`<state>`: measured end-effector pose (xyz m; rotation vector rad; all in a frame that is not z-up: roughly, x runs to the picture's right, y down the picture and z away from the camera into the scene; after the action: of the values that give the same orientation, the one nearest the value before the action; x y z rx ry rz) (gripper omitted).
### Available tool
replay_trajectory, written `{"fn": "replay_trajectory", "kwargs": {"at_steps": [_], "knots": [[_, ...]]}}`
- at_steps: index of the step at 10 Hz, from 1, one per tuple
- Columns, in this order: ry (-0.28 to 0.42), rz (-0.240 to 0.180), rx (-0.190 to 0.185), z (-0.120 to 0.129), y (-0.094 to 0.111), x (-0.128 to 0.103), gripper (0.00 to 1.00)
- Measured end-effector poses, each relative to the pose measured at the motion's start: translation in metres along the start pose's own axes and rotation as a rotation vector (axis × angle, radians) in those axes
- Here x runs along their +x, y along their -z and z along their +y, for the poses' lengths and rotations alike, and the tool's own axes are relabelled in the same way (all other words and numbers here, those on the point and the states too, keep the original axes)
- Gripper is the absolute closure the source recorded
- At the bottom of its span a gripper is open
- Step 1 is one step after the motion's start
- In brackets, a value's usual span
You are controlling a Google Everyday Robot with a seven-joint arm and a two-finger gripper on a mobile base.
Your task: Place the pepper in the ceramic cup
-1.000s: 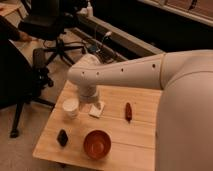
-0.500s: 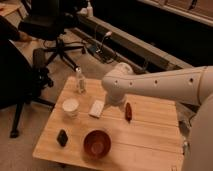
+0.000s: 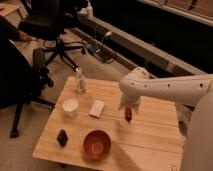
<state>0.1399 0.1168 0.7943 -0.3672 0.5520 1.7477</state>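
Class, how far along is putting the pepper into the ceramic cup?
Done: the approach; the open gripper hangs over the pepper. In hand: the grasp, not yet made; the pepper lies on the table, apart from the ceramic cup. Left: lift, carry, release there.

The arm (image 3: 172, 90) enters from the right edge of the frame as a thick white tube and runs leftward, rising slightly, across the middle right. A broader white part of the robot's body (image 3: 200, 140) fills the lower right corner. Just right of centre the arm ends in a rounded white wrist joint (image 3: 134, 86) that bends downward. Under it hangs the tool (image 3: 128, 107), pointing straight down, slightly right of the frame's centre, its pale fingers (image 3: 122, 104) standing apart.
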Motion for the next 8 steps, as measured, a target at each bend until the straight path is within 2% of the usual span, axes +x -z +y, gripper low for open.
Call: {"fn": "replay_trajectory", "kwargs": {"at_steps": [3, 8], "knots": [[-0.005, 0.035, 0.033, -0.018, -0.023, -0.011, 0.35], [0.014, 0.061, 0.035, -0.021, -0.045, -0.032, 0.35]]}}
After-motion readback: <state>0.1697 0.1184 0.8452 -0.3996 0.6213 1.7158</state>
